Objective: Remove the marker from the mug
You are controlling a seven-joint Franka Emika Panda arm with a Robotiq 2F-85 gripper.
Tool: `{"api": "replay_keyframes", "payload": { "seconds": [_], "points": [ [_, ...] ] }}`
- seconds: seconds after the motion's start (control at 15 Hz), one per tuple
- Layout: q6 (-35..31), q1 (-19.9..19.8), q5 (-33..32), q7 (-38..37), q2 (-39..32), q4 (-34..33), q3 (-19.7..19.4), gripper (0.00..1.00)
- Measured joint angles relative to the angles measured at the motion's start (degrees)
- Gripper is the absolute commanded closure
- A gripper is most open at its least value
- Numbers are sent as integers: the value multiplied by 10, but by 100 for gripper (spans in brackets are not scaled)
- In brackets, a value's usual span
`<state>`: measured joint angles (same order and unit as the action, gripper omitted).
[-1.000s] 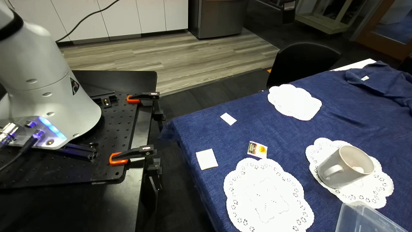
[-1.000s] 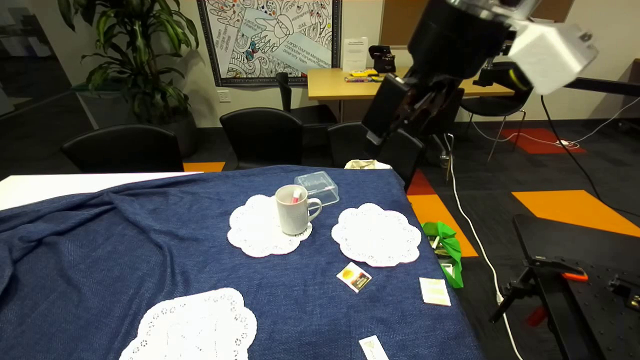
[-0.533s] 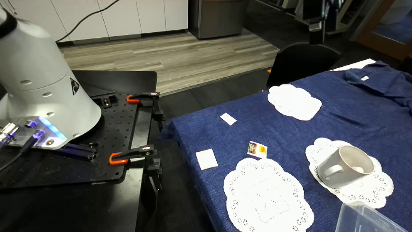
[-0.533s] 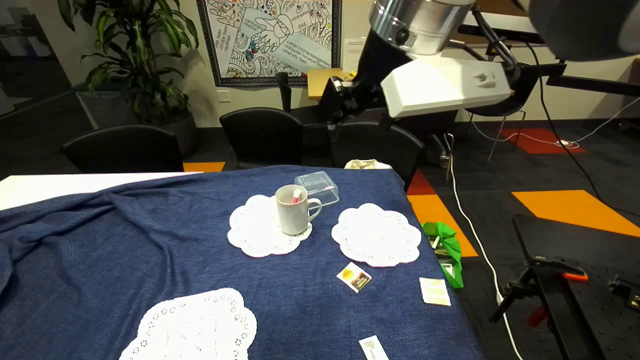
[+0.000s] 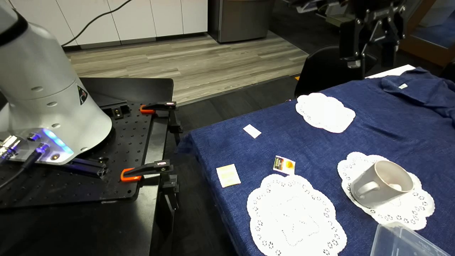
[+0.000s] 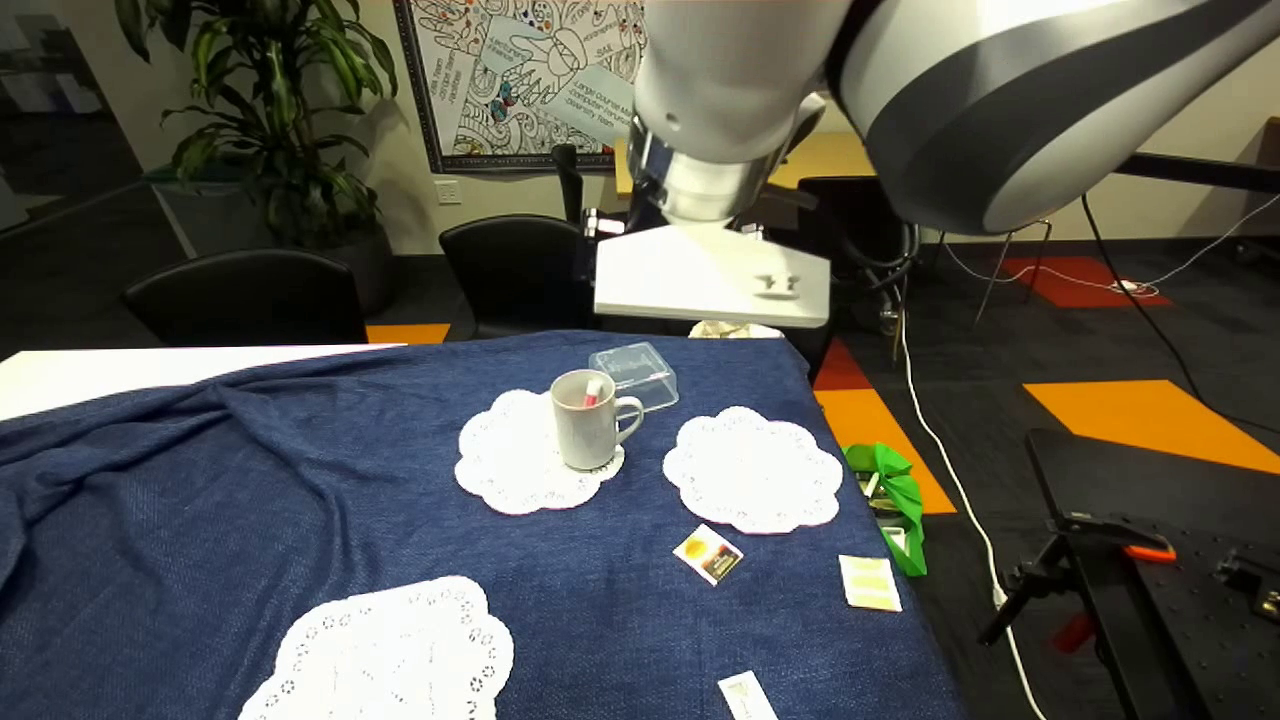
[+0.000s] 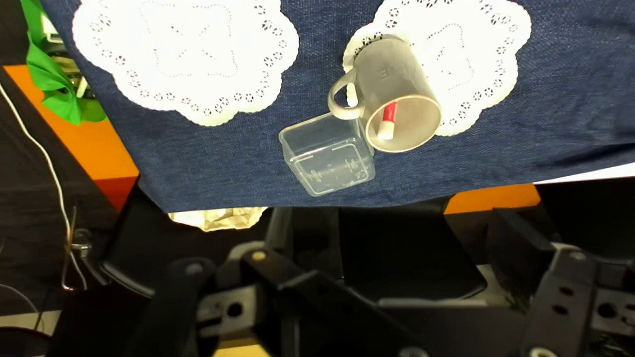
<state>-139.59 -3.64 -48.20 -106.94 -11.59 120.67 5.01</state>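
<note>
Wrist view: marker (image 7: 388, 119) in mug (image 7: 392, 74), well apart frm jaws, wh stand wide.

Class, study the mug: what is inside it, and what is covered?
Inside the mug is the marker: a white end and some red show. The mug's wall covers the rest; the inner bottom cannot be seen.

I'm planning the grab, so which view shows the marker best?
The wrist view: the marker shows largest, red and white, inside the mug. Both exterior views show less: a small white end with some red, or just a pale tip.
</note>
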Motion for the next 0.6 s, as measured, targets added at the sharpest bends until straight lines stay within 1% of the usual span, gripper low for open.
{"api": "replay_keyframes", "payload": {
  "seconds": [0.13,0.27,0.4,0.6],
  "points": [
    [13,28,0,-36,-42,-33,-22,0],
    [20,45,3,-54,-78,-64,-39,0],
    [20,54,9,-55,-106,-89,-48,0],
    [20,55,10,-55,-119,-102,-49,0]
  ]
}}
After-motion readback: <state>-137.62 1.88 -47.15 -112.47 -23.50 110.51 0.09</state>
